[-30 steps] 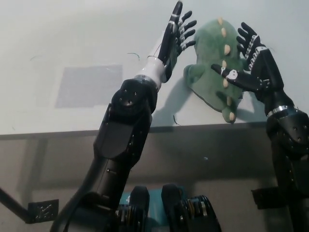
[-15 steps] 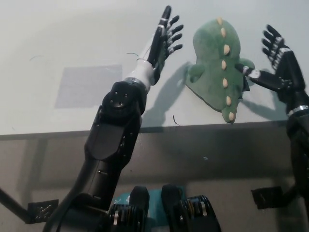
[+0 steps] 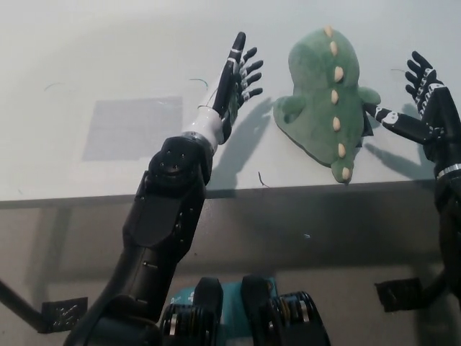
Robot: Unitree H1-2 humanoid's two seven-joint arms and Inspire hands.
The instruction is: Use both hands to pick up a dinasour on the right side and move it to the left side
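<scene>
Head view, working from the near edge outward: I see the front lip of the pale worktop (image 3: 65,189) running across the frame, with the darker space below it. My left arm rises from the lower left and crosses that lip, and my left hand (image 3: 234,83) is raised over the worktop with its fingers (image 3: 250,68) spread apart and gripping nothing. It sits to the left of the dinosaur, near it but clear of it, with a strip of bare surface and the hand's shadow between them.

At the right edge my right hand (image 3: 426,104) is also up with fingers (image 3: 418,72) splayed open and empty; one finger reaches leftward to the toy's flank, though I cannot tell whether it actually touches.

The green plush dinosaur (image 3: 320,101) lies flat on the right part of the worktop, between my two hands, its row of cream spines running from far to near down its back and its tail end pointing at the near lip.

A faint grey rectangular patch (image 3: 133,128) marks the surface on the left side, well apart from the toy.
</scene>
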